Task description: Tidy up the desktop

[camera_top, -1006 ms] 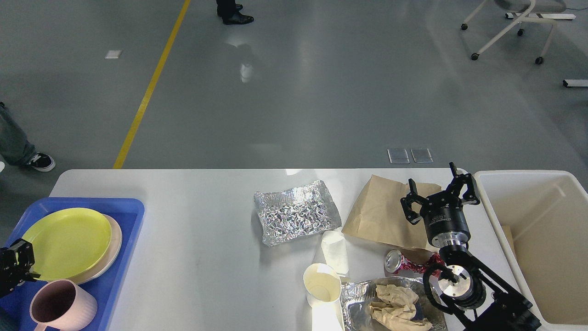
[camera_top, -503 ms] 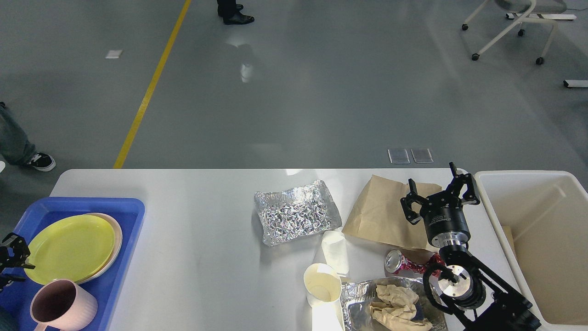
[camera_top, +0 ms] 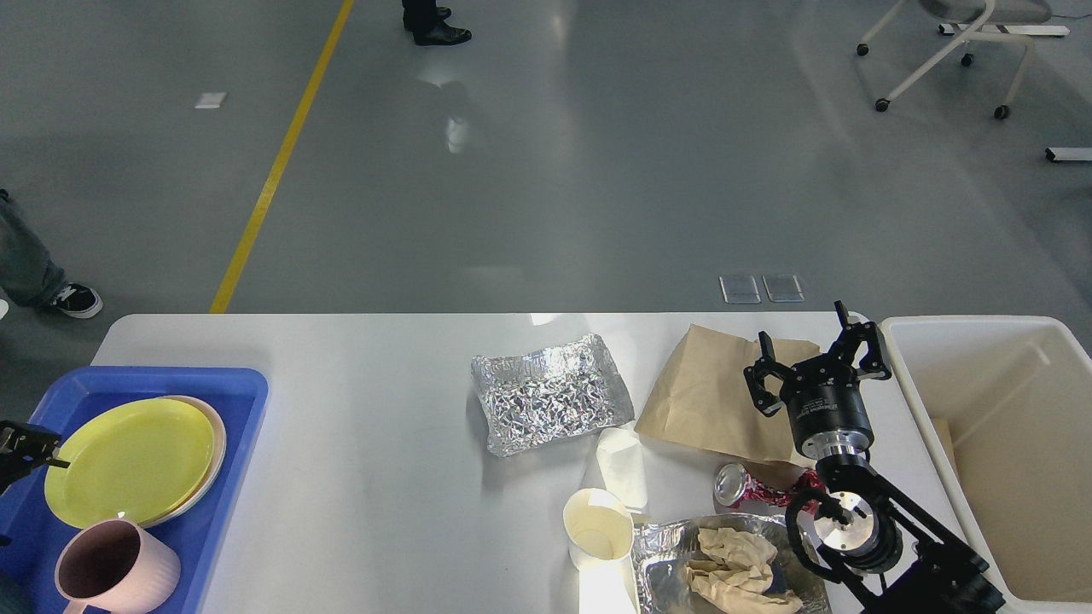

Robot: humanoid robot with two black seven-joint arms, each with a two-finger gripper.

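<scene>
From the head view, the white desktop (camera_top: 367, 477) spans the lower frame, its litter crowded toward the cream bin (camera_top: 1007, 443). The right gripper (camera_top: 815, 354) hangs spread and empty over the brown paper bag (camera_top: 708, 396), just beside the bin, so it is the nearer arm. The left gripper (camera_top: 21, 443) barely shows; I cannot tell its state.

White desktop (camera_top: 367, 477); blue tray (camera_top: 230, 384) (yellow plate (camera_top: 128, 460)); pink mug (camera_top: 115, 571).
</scene>
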